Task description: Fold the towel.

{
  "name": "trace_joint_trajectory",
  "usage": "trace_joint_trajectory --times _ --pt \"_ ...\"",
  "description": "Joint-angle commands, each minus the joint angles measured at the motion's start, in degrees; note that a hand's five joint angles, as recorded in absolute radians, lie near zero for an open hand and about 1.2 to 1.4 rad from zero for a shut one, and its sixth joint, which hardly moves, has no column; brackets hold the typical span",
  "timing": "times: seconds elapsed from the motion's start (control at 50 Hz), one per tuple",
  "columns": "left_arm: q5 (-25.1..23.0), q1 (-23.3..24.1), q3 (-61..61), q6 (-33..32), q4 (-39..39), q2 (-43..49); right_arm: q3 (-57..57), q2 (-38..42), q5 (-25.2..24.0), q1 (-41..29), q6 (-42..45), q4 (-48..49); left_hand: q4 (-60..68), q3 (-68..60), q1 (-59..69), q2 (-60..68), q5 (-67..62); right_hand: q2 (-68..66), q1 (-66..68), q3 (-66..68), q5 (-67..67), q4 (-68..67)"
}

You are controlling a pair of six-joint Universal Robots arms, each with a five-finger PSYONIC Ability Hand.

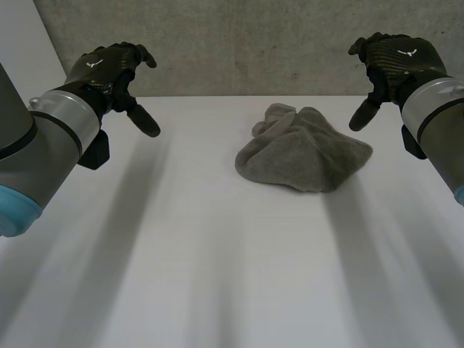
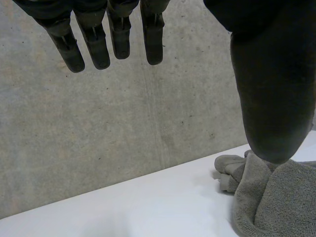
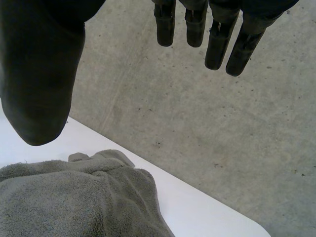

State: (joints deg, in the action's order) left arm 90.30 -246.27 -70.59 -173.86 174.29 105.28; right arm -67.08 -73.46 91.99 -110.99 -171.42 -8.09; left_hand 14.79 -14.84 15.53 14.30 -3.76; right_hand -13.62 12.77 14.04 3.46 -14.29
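A grey towel (image 1: pixel 304 151) lies crumpled in a heap on the white table (image 1: pixel 217 275), toward the far right of the middle. My left hand (image 1: pixel 109 72) hovers above the table's far left, well apart from the towel, open and empty. My right hand (image 1: pixel 391 61) hovers just right of the towel and above it, open and empty too. Beyond the left hand's thumb (image 2: pixel 269 89) in its wrist view lies the towel (image 2: pixel 276 197); its fingers (image 2: pixel 98 42) hang straight. In the right wrist view the towel (image 3: pixel 74 202) lies below the thumb (image 3: pixel 37 74), and the fingers (image 3: pixel 217 34) are straight.
A grey concrete wall (image 1: pixel 246 43) rises right behind the table's far edge. The towel sits close to that edge. Bare white tabletop stretches across the front and left.
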Motion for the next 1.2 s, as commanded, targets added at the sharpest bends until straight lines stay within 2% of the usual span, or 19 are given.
trace_joint_trajectory --times 0.02,0.16,0.26,0.28,0.32,0.34,0.36,0.42,0.48,0.6,0.62,0.64,0.66,0.68,0.88,0.98,1.04,1.08,1.2 --pt "-0.47 0.09 -0.42 -0.34 0.09 -0.07 1.25 1.65 -1.72 0.16 1.35 -0.09 -3.73 3.79 -4.48 -3.25 2.71 3.62 -2.77 -4.04 -3.46 4.29" --pt "-0.56 0.26 -1.13 -0.51 0.70 -0.95 10.39 12.29 -7.80 1.13 2.67 -0.09 -3.73 3.79 -4.48 -3.25 2.71 3.62 -2.77 -4.04 -3.46 4.29" --pt "-0.56 0.26 -1.13 -0.51 0.88 -0.77 32.04 33.33 -8.41 0.95 2.41 -4.64 -3.73 3.79 -4.48 -3.25 2.71 3.62 -2.77 -4.04 -3.46 4.29" --pt "-0.56 0.26 -1.13 -0.51 0.88 -0.77 32.10 33.39 -8.41 0.95 2.41 -4.66 -3.73 3.79 -4.48 -3.25 2.71 3.62 -2.77 -4.04 -3.46 4.29" --pt "-0.56 0.26 -1.13 -0.51 1.23 -0.25 47.14 45.80 -8.15 0.95 2.41 -8.24 -3.73 3.79 -4.48 -3.25 2.71 3.62 -2.77 -4.04 -3.46 4.29" --pt "-0.56 0.26 -1.13 -0.51 1.23 -0.25 47.22 45.87 -8.15 0.95 2.41 -8.26 -3.73 3.79 -4.48 -3.25 2.71 3.62 -2.77 -4.04 -3.46 4.29" --pt "-0.56 0.26 -1.21 -0.51 1.58 -0.07 55.05 51.87 -8.15 0.95 2.58 -9.74 -3.73 3.79 -4.48 -3.25 2.71 3.62 -2.77 -4.04 -3.46 4.29" --pt "-0.56 0.18 -1.30 -0.51 1.93 0.37 64.33 59.64 -8.32 0.61 2.41 -10.55 -3.73 3.79 -4.48 -3.25 2.71 3.62 -2.77 -4.04 -3.46 4.29" --pt "-0.56 0.18 -1.30 -0.51 2.02 0.98 61.91 60.80 -7.89 0.34 3.55 -7.14 -3.73 3.79 -4.48 -3.25 2.71 3.62 -2.77 -4.04 -3.46 4.29" --pt "-0.47 0.18 -1.30 -0.51 2.02 1.42 59.79 61.16 -7.36 0.16 3.55 -5.53 -3.73 3.79 -4.48 -3.25 2.71 -9.41 10.27 9.00 9.57 -8.74" --pt "-0.47 0.18 -1.21 -0.60 2.02 1.42 59.79 60.99 -7.36 -0.01 3.55 -5.71 -3.73 3.79 -4.48 -3.25 2.71 -23.07 23.92 22.66 23.23 -22.40" --pt "-0.47 0.18 -1.21 -0.60 2.02 1.51 59.88 60.29 -7.44 -0.27 3.55 -5.97 -3.73 3.79 -4.48 -3.25 2.71 -46.52 47.37 46.11 46.68 -45.85" --pt "-0.47 0.18 -1.21 -0.60 2.02 1.51 59.88 60.28 -7.44 -0.28 3.55 -5.97 -3.73 3.79 -4.48 -3.25 2.71 -46.75 47.61 46.34 46.92 -46.08" --pt "-0.47 0.18 -1.21 -0.60 2.02 1.51 59.88 59.24 -7.44 -0.54 3.20 -6.93 -3.73 3.79 -4.48 -3.25 2.71 -66.18 67.04 65.77 66.34 -65.51" --pt "-0.47 0.00 -1.21 -0.51 2.02 0.98 58.21 44.02 -8.85 -5.55 -1.02 -18.37 -3.73 3.79 -4.48 -3.25 2.71 -66.38 67.23 65.96 66.54 -65.71" --pt "-0.47 -0.18 -1.21 -0.51 2.02 0.54 51.18 37.08 -13.95 -6.69 -2.86 -26.89 -3.73 3.79 -4.48 -3.25 2.71 -66.38 67.23 65.96 66.54 -65.71" --pt "-0.47 -0.35 -1.21 -0.51 1.93 0.37 40.89 32.16 -18.61 -6.96 -2.69 -29.44 -3.73 3.79 -4.48 -3.25 2.71 -66.38 67.23 65.96 66.54 -65.71" --pt "-0.47 -0.44 -1.13 -0.51 1.93 0.28 26.64 25.34 -23.77 -8.35 -1.29 -27.96 -3.73 3.79 -4.48 -3.25 2.71 -66.38 67.23 65.96 66.54 -65.71" --pt "-0.56 -0.70 -1.13 -0.60 1.85 -1.21 8.90 18.80 -26.87 -13.02 7.86 -24.87 -3.73 3.79 -4.48 -3.25 2.71 -66.38 67.23 65.96 66.54 -65.71"
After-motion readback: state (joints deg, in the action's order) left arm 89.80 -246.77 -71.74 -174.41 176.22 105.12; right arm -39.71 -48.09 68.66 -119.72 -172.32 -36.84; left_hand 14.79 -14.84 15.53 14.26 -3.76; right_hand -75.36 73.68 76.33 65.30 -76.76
